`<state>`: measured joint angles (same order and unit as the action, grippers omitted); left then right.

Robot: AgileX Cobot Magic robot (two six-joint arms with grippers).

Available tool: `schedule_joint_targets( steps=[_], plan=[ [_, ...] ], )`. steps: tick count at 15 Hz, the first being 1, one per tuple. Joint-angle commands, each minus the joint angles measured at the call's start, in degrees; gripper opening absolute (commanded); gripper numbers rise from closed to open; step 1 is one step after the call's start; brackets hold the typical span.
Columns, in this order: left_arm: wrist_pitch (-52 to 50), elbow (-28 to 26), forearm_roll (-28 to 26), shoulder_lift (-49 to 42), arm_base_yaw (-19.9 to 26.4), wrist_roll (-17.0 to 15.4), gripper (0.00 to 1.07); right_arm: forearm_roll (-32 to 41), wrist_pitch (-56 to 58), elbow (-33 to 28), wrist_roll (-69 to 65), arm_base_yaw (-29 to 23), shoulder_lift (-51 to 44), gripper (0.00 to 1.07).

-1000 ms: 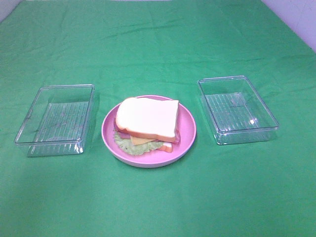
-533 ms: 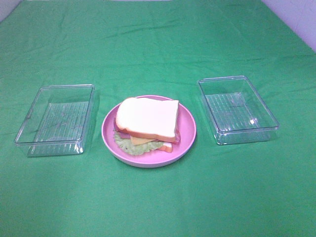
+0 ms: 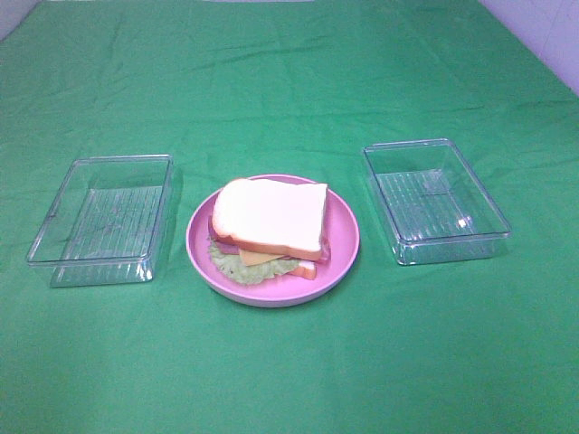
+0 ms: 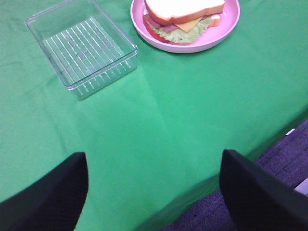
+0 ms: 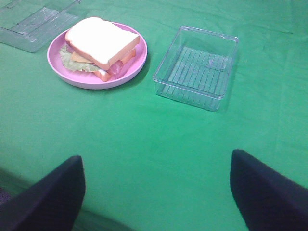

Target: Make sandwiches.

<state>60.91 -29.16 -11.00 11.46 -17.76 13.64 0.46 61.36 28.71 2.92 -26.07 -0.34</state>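
A stacked sandwich [image 3: 270, 226] lies on a round pink plate [image 3: 344, 237] at the table's middle: white bread on top, then cheese, bacon and lettuce over a bottom slice. It also shows in the left wrist view [image 4: 184, 15] and the right wrist view [image 5: 100, 45]. Neither gripper appears in the exterior high view. My left gripper [image 4: 154, 192] is open and empty near the table's front edge. My right gripper [image 5: 156, 192] is open and empty, well back from the plate [image 5: 130, 67].
An empty clear plastic box [image 3: 104, 217] stands left of the plate, another [image 3: 434, 199] right of it. They show in the wrist views too [image 4: 82, 45] [image 5: 197, 67]. A green cloth [image 3: 289, 81] covers the table. The table's front edge and dark floor [image 4: 269, 159] show in the left wrist view.
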Motion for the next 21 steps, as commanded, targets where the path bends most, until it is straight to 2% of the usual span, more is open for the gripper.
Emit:
schedule_joint_targets(
  steps=[1,5,6,9,12,13,15,16,17,18,21],
  plan=[
    [-0.23,0.29,-1.49,-3.21,-0.17,0.46,0.73,-0.46,-0.74,-0.06,-0.17,0.00,-0.80,0.78],
    [-0.29,0.29,-1.66,-4.01,-0.17,0.06,0.73,-0.46,-0.80,-0.06,-0.17,1.55,-0.80,0.78],
    [-0.34,0.29,-1.66,-4.01,-0.17,0.06,0.73,-0.46,-0.80,-0.06,-0.17,4.24,-0.80,0.78],
    [-0.34,0.29,-1.66,-4.01,-0.17,0.06,0.73,-0.46,-0.80,-0.06,-0.17,18.05,-0.80,0.78],
    [-0.34,0.29,-1.55,-4.30,-0.06,0.06,0.73,-0.46,-0.80,-0.06,-0.17,25.15,-0.80,0.78],
    [-0.34,0.29,-1.72,-5.16,1.43,0.06,0.73,-0.46,-0.80,-0.06,-0.17,26.24,-0.80,0.78],
    [-0.34,0.29,-1.66,-7.05,7.56,0.06,0.73,-0.46,-0.80,-0.06,-0.17,26.13,-0.80,0.78],
    [-0.34,0.29,-1.66,-8.48,11.69,0.06,0.73,-0.46,-0.80,-0.06,-0.17,26.07,-0.80,0.78],
    [-0.34,0.29,-1.60,-11.17,18.68,0.06,0.73,-0.46,-0.80,-0.06,-0.17,26.07,-0.80,0.78],
    [-0.34,0.29,-1.60,-12.61,20.57,0.06,0.73,-0.46,-0.80,-0.06,-0.17,26.07,-0.80,0.78],
    [-0.34,0.29,-1.60,-13.24,20.91,0.06,0.73,-0.46,-0.80,-0.06,-0.17,26.13,-0.80,0.78]
  ],
)
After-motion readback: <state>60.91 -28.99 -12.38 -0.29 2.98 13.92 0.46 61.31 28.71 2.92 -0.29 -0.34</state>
